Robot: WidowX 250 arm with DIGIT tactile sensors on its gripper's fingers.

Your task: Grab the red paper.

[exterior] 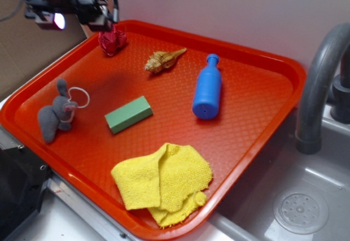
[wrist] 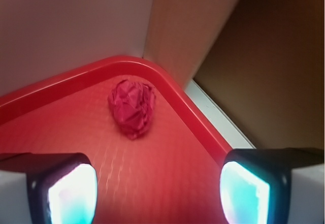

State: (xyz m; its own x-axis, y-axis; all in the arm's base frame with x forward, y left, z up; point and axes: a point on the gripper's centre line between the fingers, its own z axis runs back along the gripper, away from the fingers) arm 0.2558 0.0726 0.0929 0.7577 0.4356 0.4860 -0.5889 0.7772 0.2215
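The red paper point(exterior: 112, 40) is a small dark red crumpled ball lying in the far left corner of the orange-red tray point(exterior: 257, 115). In the wrist view the red paper point(wrist: 132, 107) lies ahead of the fingers, close to the tray's curved corner rim. My gripper point(exterior: 82, 12) hovers above and just left of the ball, over the tray's far left edge. Its jaws stand wide apart with only bare tray floor between them, gripper point(wrist: 158, 191); the glowing pads point(wrist: 71, 196) touch nothing.
On the tray lie a tan seashell point(exterior: 163, 60), a blue bottle point(exterior: 207, 90), a green block point(exterior: 128, 114), a grey plush toy point(exterior: 57, 112) and a yellow cloth point(exterior: 162, 183). A grey faucet point(exterior: 320, 88) and sink stand to the right; a brown board point(wrist: 264, 56) rises behind the corner.
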